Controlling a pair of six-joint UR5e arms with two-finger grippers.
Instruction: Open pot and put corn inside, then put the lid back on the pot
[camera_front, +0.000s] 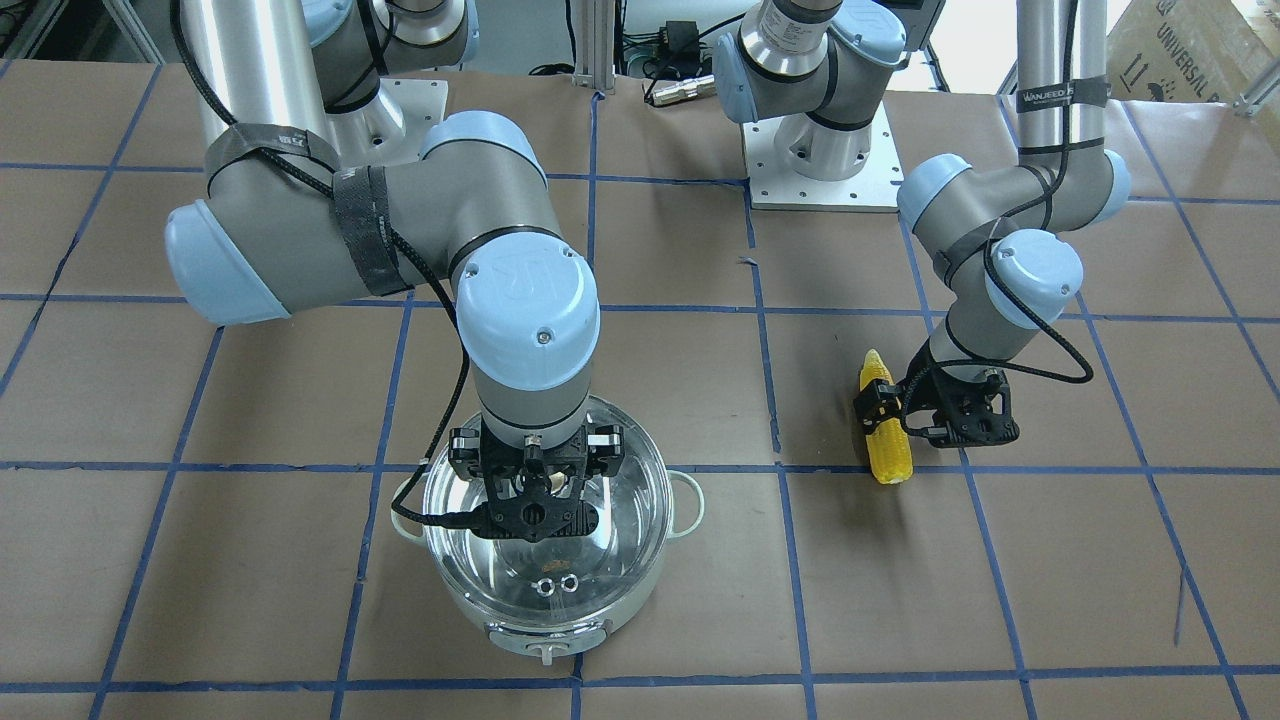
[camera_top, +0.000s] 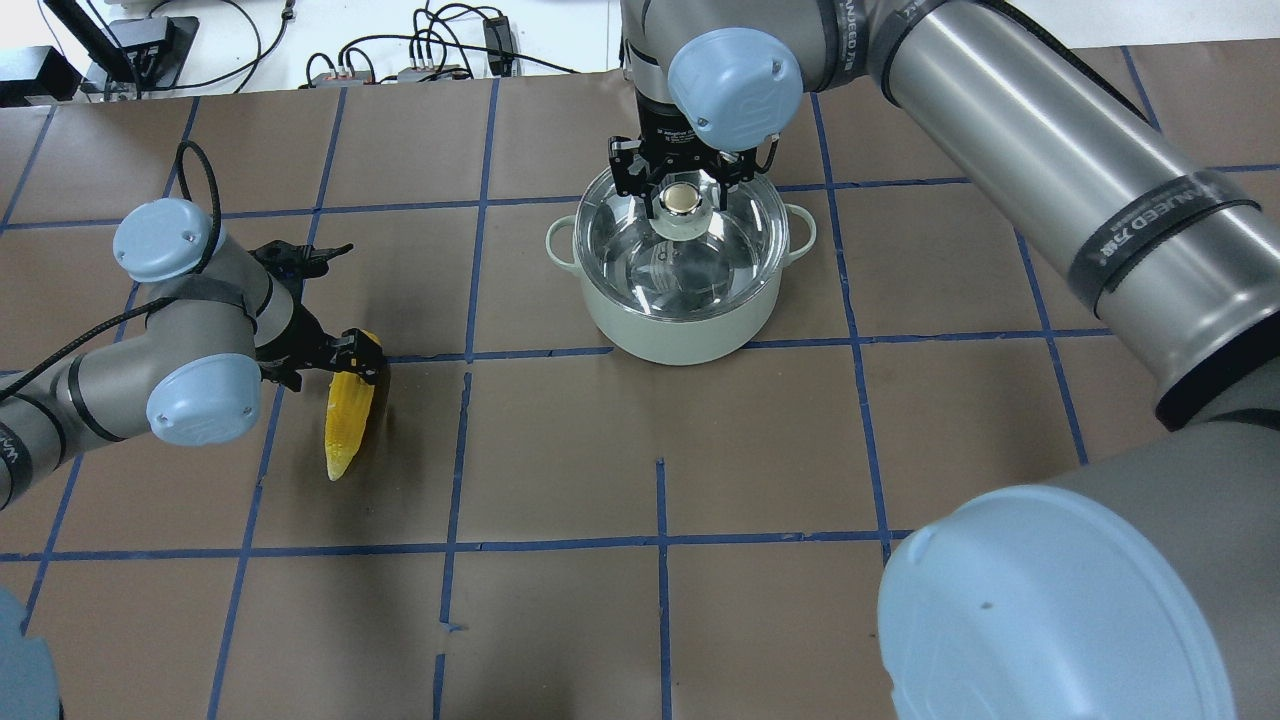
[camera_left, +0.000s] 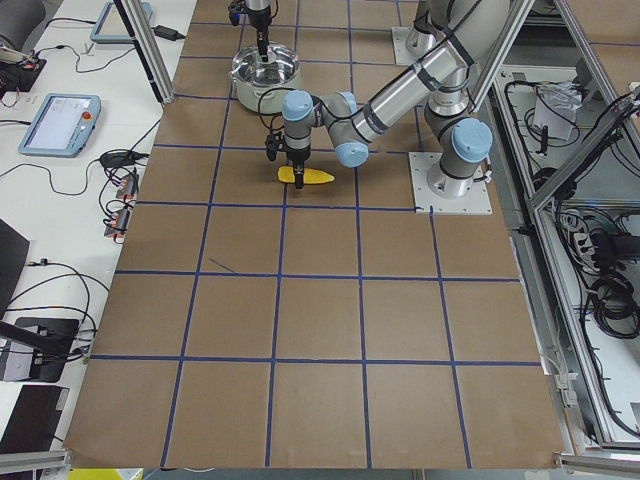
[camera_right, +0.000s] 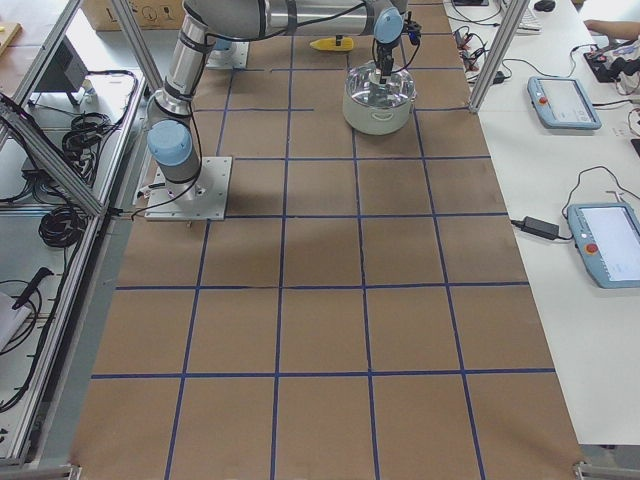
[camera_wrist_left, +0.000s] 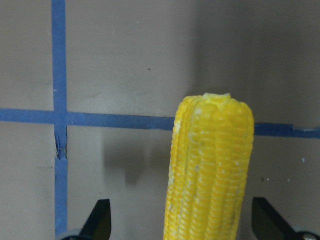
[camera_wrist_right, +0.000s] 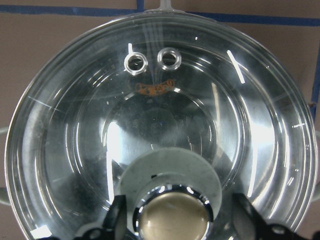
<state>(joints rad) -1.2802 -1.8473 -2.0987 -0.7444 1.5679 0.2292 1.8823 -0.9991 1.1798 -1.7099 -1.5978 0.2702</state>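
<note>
Straddling the knob of the lid, the right end effector hangs straight down over the pot. Its two fingers are spread, one on either side of the knob, and neither looks pressed against it. The knob lies directly between them, so the lift seems to need only a closing and a rise. The lid is clear domed glass with two metal-ringed holes, seated on the pale, steel-lined pot.

The left end effector, also spread, brackets the corn, which lies well apart from the pot on the tabletop. The yellow corn lies flat, with its long axis running through the gap between the fingers. Its pointed tip aims back toward the robot's side.
</note>
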